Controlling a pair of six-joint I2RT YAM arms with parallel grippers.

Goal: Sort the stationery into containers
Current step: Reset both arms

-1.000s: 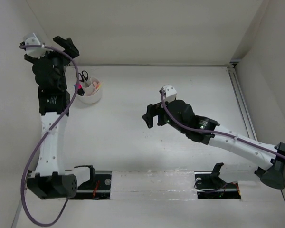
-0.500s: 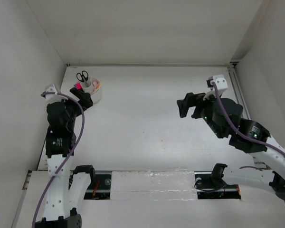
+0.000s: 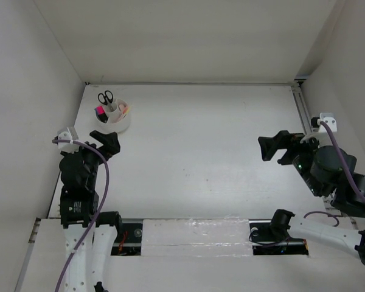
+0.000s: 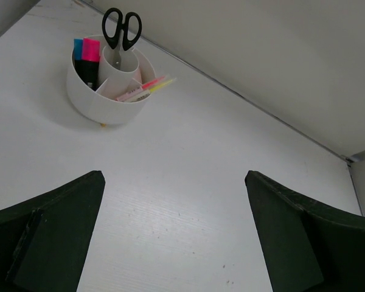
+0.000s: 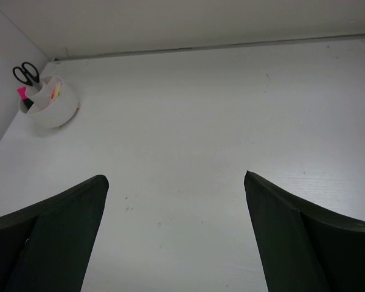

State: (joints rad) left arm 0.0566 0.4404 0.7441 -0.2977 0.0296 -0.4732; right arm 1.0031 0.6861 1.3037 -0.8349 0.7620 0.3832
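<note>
The white tub sits at the far left corner of the table, in the same spot as a second ago, and everything visible of the stationery is in it. The black-handled scissors stand handles up in the inner pocket. The pink highlighter and the blue highlighter stand side by side in the compartment to the left of that. The yellow and pink pencils lean at a low angle in the next compartment, their ends poking out over the rim. I can't make out any eraser or small block from here. What has changed is the arms. A second ago the left one was stretched up over the tub and the right one was reaching into the middle of the table. Both have since pulled back toward their own sides. The left gripper now hangs near the tub but clear of it, fingers spread wide with nothing between them. The right gripper is well away on the far right, also spread wide and carrying nothing.
</note>
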